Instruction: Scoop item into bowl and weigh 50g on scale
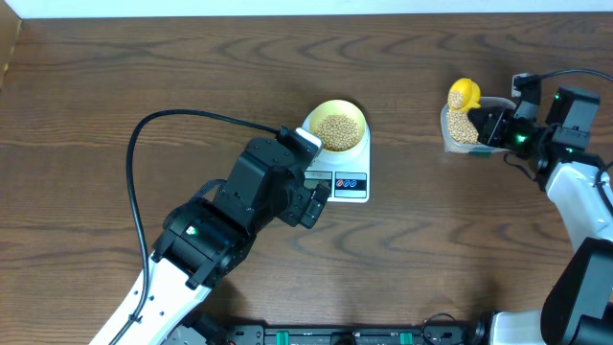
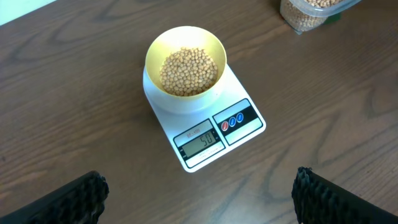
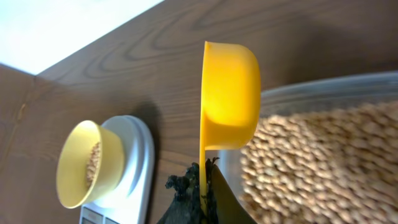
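The yellow scoop [image 3: 230, 93] fills the right wrist view, its handle clamped edge-on in the right gripper [image 3: 202, 186], its cup looking empty and tipped beside the clear tub [image 3: 311, 93] of spare beans. The bowl [image 2: 186, 37] of beans [image 2: 189, 71] sits on the scale [image 2: 242, 93], whose display [image 2: 200, 142] appears to read 50, so the target looks met. The scale lies well apart to the right gripper's left, while the left gripper [image 2: 202, 202], jaws wide apart and empty, hovers well above its display end and is far nearer.
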`<state>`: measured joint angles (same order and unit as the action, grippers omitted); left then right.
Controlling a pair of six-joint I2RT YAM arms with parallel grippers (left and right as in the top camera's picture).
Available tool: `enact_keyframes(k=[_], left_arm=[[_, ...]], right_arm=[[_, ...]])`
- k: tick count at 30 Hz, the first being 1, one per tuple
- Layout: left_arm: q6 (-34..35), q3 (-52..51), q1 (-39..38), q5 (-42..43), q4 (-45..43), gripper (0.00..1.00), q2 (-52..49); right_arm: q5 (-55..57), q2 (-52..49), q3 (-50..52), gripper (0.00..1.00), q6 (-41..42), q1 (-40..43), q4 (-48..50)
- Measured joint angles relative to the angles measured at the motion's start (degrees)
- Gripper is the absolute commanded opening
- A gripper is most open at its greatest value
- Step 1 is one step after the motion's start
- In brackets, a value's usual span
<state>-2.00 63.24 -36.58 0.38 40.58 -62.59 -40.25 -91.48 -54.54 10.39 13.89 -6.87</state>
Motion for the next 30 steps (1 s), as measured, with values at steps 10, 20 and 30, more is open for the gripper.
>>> enact_keyframes(k=[10, 20, 30], left_arm=[[0.0, 0.0, 0.0, 0.0, 0.0, 0.97, 0.0], [0.02, 0.0, 0.0, 0.0, -0.02, 0.97, 0.0], [0.0, 0.0, 0.0, 0.0, -0.02, 0.97, 0.0]], right_arm=[[-0.94, 0.0, 0.0, 0.01, 1.27, -8.41, 4.44], [-0.2, 0.0, 0.0, 0.01, 5.97, -15.26, 10.95], [6.75, 0.0, 0.0, 0.01, 7.34, -23.37, 13.64]])
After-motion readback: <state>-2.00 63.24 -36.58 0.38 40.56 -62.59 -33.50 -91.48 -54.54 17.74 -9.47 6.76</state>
